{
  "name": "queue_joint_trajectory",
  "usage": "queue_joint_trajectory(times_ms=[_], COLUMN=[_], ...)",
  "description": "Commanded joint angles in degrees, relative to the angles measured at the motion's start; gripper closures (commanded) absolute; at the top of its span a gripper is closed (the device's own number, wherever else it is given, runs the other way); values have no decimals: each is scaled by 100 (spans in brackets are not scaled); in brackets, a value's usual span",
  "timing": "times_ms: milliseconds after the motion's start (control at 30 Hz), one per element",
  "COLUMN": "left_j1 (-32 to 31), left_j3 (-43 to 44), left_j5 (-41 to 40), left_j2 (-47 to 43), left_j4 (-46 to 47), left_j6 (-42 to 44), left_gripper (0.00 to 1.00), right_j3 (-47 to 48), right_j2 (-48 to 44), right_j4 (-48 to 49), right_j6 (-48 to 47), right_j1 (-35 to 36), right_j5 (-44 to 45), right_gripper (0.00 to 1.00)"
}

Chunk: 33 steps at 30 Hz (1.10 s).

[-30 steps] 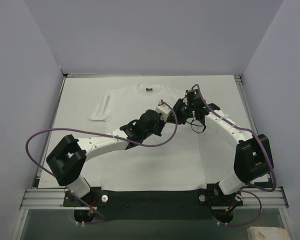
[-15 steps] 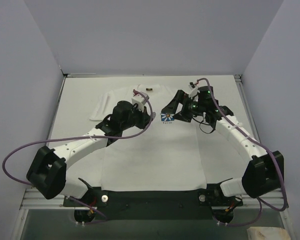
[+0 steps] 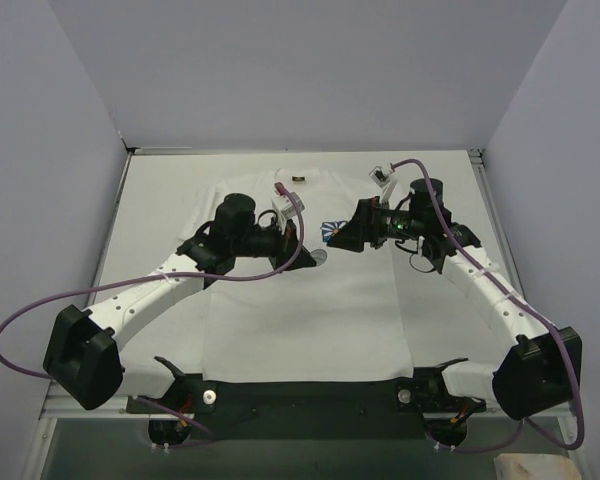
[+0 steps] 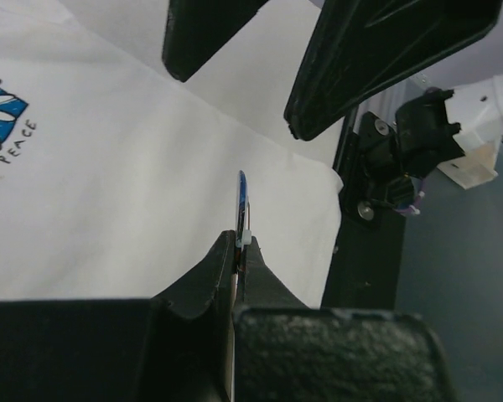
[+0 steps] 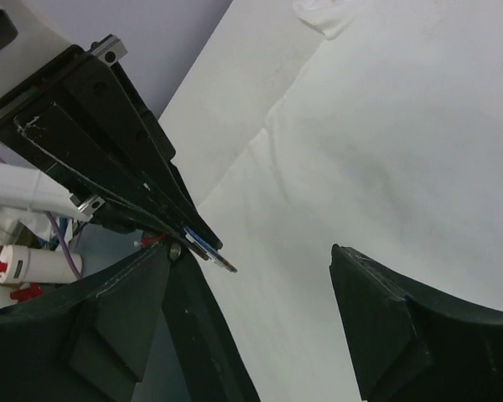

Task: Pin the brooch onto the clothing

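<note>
The left arm's black two-finger gripper (image 3: pixel 302 252) was over the mid-chest of the white short-sleeved T-shirt (image 3: pixel 310 320) a second ago, then drew back toward the left sleeve. Now it points right, tips near the right arm's black gripper (image 3: pixel 338 236). A small thin grey disc (image 3: pixel 318 257) shows at its tips, already seen half a second ago. The right gripper has stayed over the shirt's chest, pointing left. The small blue rectangular daisy print (image 3: pixel 328 230) was hidden, then bare, and is now partly under the right gripper. The left elbow (image 3: pixel 80 355) and right elbow (image 3: pixel 538 365) sit further out and nearer the table's near edge.
</note>
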Motion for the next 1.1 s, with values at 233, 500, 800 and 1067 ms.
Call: queue_joint_trajectory(times_ms=[233, 500, 800, 1067], left_j1=[52, 61, 52, 96], left_j3=[350, 447, 500, 456], left_j5=[1463, 1472, 1586, 1340], left_j2=[0, 176, 325, 71], left_j4=[297, 324, 474, 430], left_j6=[-175, -219, -298, -254], left_gripper=[100, 100, 100, 77], right_j3=[130, 253, 455, 438], right_j2=[-159, -9, 254, 115], right_j4=[464, 68, -415, -451], right_j6=[-431, -703, -967, -976], right_j1=[360, 491, 588, 588], right_j5=[-1416, -1688, -1759, -1032], right_gripper=[38, 59, 88, 100])
